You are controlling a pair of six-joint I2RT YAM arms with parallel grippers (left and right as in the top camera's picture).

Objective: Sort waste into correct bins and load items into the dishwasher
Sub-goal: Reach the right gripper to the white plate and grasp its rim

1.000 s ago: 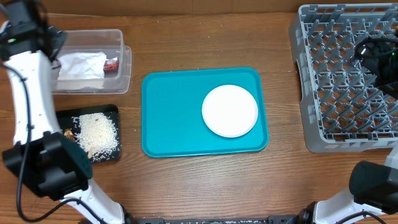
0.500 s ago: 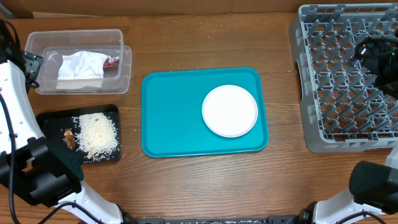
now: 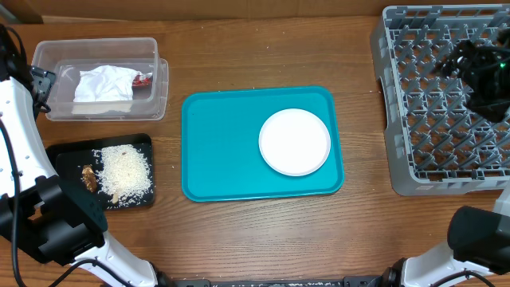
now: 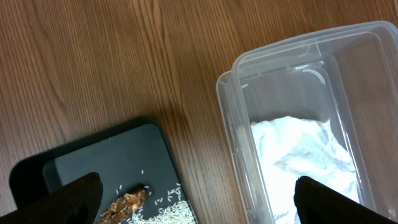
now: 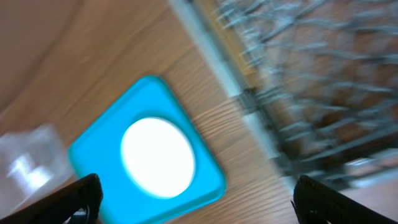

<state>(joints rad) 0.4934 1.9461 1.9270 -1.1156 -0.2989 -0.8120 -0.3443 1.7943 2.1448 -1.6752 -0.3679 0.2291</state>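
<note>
Jaws wide open, right gripper (image 3: 466, 65) has shifted across the dish rack (image 3: 414, 119).

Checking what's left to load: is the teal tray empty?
Not empty: one white plate lies flat on the teal tray, toward its right side.

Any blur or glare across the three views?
Right wrist: heavy motion blur, teal tray, white plate and grey rack all smeared. Left wrist: sharp, rice grains on the black tray readable. Overhead: sharp, evenly lit, no strong glare.
</note>
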